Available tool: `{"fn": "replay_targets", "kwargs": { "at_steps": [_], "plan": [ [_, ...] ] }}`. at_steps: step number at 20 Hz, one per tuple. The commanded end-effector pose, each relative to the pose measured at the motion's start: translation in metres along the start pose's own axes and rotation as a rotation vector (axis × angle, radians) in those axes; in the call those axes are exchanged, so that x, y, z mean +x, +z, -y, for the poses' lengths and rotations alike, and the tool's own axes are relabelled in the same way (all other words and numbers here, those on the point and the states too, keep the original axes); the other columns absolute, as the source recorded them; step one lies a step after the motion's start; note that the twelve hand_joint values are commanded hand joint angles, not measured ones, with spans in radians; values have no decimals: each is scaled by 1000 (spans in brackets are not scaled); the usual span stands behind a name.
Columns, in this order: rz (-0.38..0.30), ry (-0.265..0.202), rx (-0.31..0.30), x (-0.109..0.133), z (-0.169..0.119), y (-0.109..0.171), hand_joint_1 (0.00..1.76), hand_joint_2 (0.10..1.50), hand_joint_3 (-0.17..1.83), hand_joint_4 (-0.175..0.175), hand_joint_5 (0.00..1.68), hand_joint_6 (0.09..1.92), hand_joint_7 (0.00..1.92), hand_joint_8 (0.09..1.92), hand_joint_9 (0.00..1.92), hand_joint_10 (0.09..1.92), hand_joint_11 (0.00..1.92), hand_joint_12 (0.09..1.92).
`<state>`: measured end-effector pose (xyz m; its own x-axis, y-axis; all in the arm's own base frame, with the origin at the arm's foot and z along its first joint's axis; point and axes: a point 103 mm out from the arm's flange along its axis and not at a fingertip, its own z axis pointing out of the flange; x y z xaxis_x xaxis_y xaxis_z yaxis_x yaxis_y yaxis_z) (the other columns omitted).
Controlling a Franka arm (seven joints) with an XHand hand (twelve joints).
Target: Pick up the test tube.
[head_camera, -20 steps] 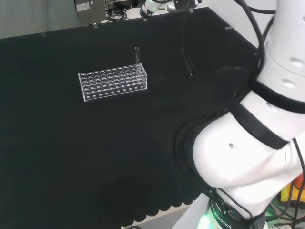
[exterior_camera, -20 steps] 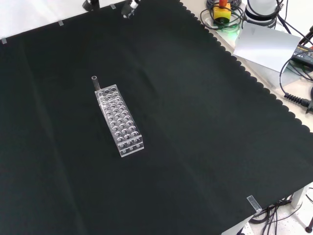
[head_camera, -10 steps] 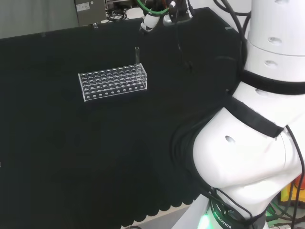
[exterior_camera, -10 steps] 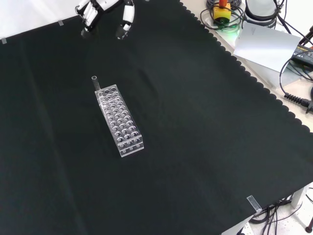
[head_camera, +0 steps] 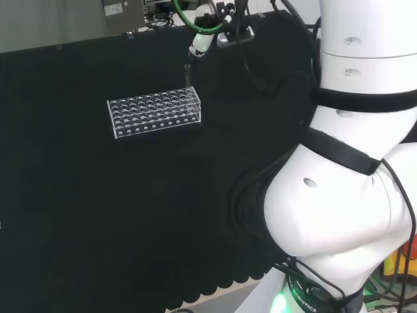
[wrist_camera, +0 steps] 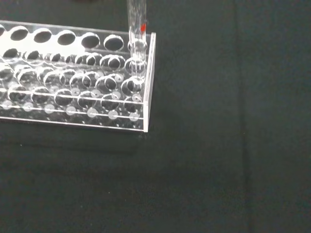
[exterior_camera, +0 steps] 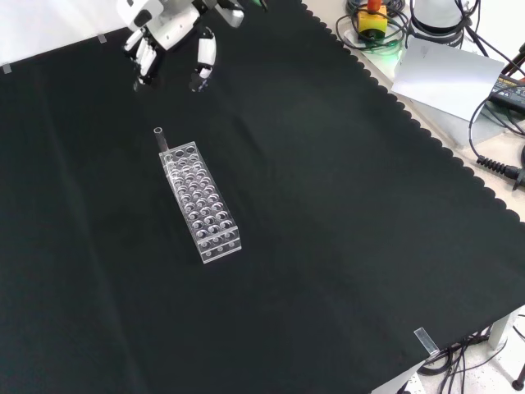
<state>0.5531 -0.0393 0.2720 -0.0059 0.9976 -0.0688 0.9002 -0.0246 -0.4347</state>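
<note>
With the fingers (exterior_camera: pixel 199 67) spread apart and holding nothing, note that the hand (exterior_camera: pixel 168 29) has come down closer to the tube (exterior_camera: pixel 159 136), which stands upright in a corner hole of the rack (exterior_camera: pixel 203 203) on the surface (exterior_camera: pixel 344 246), so you should judge the grasp not yet begun.

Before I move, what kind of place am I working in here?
Most likely a lab test bench. A clear rack with one test tube upright in a corner hole stands on black cloth; the hand hovers beyond it, fingers relaxed, with cables along the bench edge.
</note>
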Motion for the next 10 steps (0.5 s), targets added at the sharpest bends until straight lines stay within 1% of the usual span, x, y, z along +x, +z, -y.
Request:
{"fn": "replay_targets", "kwargs": {
  "at_steps": [1, 7, 10],
  "plan": [
    [6, -12, 57, 9, -26, 12, 743, 784, 482, -104, 458, 107, 591, 900, 520, 841, 101, 1530],
    [16, -14, 74, 17, -42, 19, 750, 783, 485, -104, 459, 111, 600, 903, 526, 840, 104, 1530],
    [11, -10, 70, 19, -49, 21, 756, 780, 485, -102, 470, 118, 613, 906, 533, 840, 110, 1529]
  ]
}}
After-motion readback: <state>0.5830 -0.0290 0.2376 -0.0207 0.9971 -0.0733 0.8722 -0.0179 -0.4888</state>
